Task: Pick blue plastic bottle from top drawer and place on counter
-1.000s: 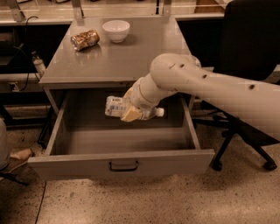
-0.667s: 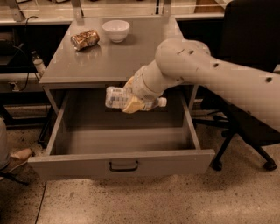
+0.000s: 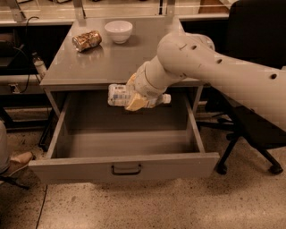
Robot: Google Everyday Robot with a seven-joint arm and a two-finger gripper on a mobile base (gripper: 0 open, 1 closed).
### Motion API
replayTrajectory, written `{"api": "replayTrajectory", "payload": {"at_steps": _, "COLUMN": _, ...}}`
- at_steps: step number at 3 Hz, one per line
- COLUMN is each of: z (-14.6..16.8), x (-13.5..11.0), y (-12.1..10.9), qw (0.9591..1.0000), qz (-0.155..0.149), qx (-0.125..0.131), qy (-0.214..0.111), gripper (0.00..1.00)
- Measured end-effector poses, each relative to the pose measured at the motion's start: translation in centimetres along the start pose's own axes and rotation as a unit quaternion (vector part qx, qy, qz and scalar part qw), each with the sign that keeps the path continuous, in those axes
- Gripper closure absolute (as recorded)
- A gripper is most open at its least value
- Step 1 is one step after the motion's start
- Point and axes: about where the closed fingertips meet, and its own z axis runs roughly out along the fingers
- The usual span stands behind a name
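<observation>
The blue plastic bottle (image 3: 118, 95) lies sideways in my gripper (image 3: 136, 99), its white cap (image 3: 166, 99) pointing right. The gripper is shut on the bottle and holds it in the air above the open top drawer (image 3: 125, 166), level with the front edge of the counter (image 3: 107, 62). The drawer is pulled fully out, and the part of its inside that shows holds nothing. My pale arm reaches in from the right and hides part of the counter's right side.
A brown-gold can (image 3: 87, 40) lies on its side at the counter's back left. A white bowl (image 3: 119, 31) stands beside it. A black office chair (image 3: 257, 112) stands to the right of the cabinet. A pale bench with metal posts (image 3: 80, 9) runs behind.
The gripper has lifted the bottle up out of the drawer, from near the drawer's back to the height of the counter's front edge. The arm has swung upward.
</observation>
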Motion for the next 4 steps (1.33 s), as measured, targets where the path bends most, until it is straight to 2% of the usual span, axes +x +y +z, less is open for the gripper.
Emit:
{"api": "replayTrajectory", "payload": {"at_steps": 1, "z": -0.6, "x": 0.1, "y": -3.3, "qw": 0.9995, "qz": -0.016, "qx": 0.010, "qy": 0.025, "gripper": 1.00}}
{"api": "replayTrajectory", "payload": {"at_steps": 2, "z": -0.2, "x": -1.5, "y": -8.9, "qw": 0.9981, "qz": -0.048, "qx": 0.013, "qy": 0.035, "gripper": 1.00}}
{"api": "replayTrajectory", "payload": {"at_steps": 3, "z": 1.0, "x": -2.8, "y": -12.4, "qw": 0.9975, "qz": -0.066, "qx": 0.001, "qy": 0.027, "gripper": 1.00}}
{"api": "replayTrajectory", "payload": {"at_steps": 4, "z": 3.7, "x": -3.9, "y": -14.3, "qw": 0.9963, "qz": -0.076, "qx": -0.032, "qy": 0.022, "gripper": 1.00}}
